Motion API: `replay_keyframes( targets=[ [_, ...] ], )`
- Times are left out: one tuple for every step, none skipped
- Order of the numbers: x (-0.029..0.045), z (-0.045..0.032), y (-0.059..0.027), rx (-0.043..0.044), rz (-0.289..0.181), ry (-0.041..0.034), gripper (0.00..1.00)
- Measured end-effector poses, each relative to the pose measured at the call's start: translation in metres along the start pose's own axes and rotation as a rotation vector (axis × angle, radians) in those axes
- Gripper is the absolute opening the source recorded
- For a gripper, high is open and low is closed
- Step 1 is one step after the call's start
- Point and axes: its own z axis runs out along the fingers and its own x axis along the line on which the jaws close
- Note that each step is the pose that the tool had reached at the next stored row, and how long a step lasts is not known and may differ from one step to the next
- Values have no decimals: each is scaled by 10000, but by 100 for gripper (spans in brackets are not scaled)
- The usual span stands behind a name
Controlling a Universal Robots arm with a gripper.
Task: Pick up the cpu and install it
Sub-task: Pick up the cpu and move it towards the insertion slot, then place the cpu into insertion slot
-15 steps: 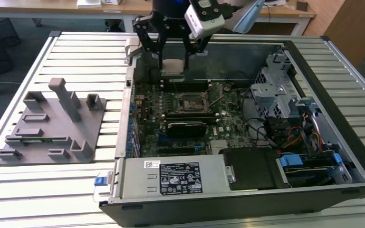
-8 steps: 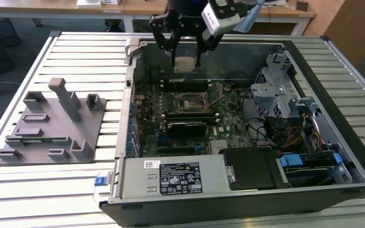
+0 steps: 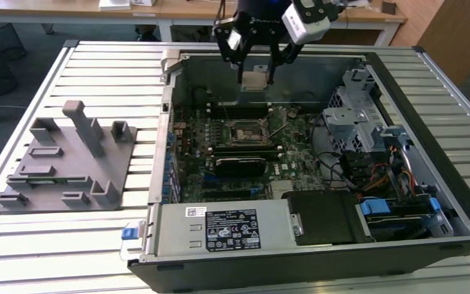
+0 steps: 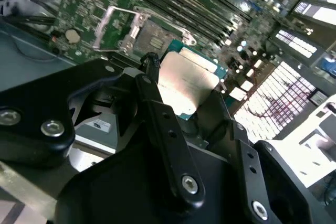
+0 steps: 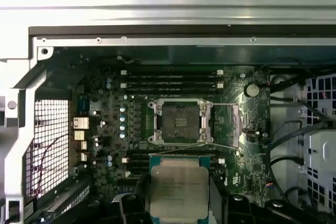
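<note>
Silvery-grey flat square cpu (image 3: 254,79) clamped by its edges in black jaws, far of the open silvery socket frame (image 3: 243,130); skewed seating could damage contacts.

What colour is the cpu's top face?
The cpu top is silvery-grey metal with a green rim; clearest in the first wrist view.

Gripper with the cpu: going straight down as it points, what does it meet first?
Probably the open socket, not the memory slots beside it, though in the first wrist view the cpu held by the gripper overlaps them. Depth is unclear.
</note>
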Motion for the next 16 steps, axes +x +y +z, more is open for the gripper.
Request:
replay_keyframes(
  targets=[
    [-27,2,1,-1,-1,-2,54],
    [-39,2,1,-2,-2,-1,54],
    [-51,2,1,-2,-2,0,54],
    [-57,2,1,-2,-1,0,54],
    [-58,2,1,-2,-1,0,54],
    [-58,2,2,-2,0,-1,54],
    [-58,2,2,-2,0,0,54],
    [-58,2,2,-2,0,0,54],
    [-59,2,2,-2,0,0,54],
    [-59,2,2,0,-1,-1,54],
    [-59,2,2,3,-1,-1,54],
    [-59,2,2,5,1,-1,54],
    [-59,2,2,8,14,-1,54],
    [-60,2,2,8,39,-2,54],
    [-60,2,2,9,107,-2,54],
    [-60,3,2,7,194,-4,54]
  ],
)
